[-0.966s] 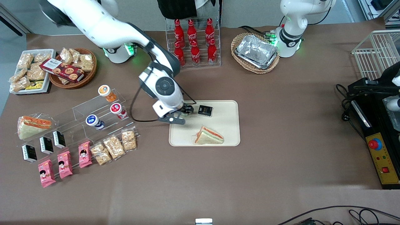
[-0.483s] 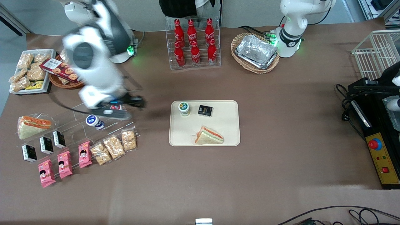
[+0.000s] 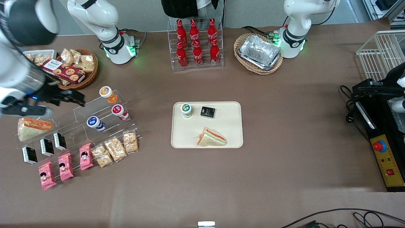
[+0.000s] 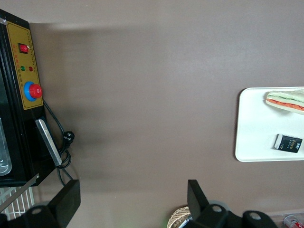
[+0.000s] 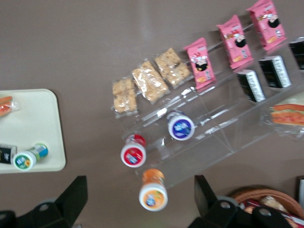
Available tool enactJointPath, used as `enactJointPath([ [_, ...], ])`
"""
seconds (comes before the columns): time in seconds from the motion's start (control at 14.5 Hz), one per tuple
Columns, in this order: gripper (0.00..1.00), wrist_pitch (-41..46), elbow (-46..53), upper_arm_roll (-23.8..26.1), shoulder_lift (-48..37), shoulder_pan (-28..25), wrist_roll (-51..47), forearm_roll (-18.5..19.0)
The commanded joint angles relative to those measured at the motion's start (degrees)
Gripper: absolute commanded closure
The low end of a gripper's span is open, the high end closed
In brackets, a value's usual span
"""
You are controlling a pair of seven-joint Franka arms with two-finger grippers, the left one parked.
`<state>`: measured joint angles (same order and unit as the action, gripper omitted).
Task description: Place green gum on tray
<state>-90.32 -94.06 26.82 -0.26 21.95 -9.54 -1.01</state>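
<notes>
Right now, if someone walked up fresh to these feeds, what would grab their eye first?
Probably the cream tray in mid-table, holding the green gum upright beside a small black packet, with a wrapped sandwich nearer the front camera. Next, the gripper, open and empty, raised above the clear display rack at the working arm's end, over the orange-capped bottle, red-capped bottle and blue-capped bottle.
</notes>
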Motion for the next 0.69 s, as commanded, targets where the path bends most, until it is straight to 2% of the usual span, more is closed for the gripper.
enactJointPath([
  [0.0,0.0,3.5,2.2,-1.4,-0.3,4.4,8.7,-0.6],
  [0.14,0.0,4.5,1.8,-3.3,-1.9,4.7,11.2,-0.4],
  [0.28,0.0,4.2,1.9,-8.8,-2.1,1.1,11.9,0.2],
  [0.41,0.0,3.7,2.3,-20.9,-1.8,-9.6,15.4,2.1],
  [0.48,0.0,3.4,2.5,-26.9,-1.6,-14.0,17.9,1.8],
  [0.55,0.0,2.7,2.5,-31.0,-1.4,-16.6,19.7,1.6],
  [0.62,0.0,1.6,2.6,-32.5,-1.3,-17.6,20.7,1.6],
])
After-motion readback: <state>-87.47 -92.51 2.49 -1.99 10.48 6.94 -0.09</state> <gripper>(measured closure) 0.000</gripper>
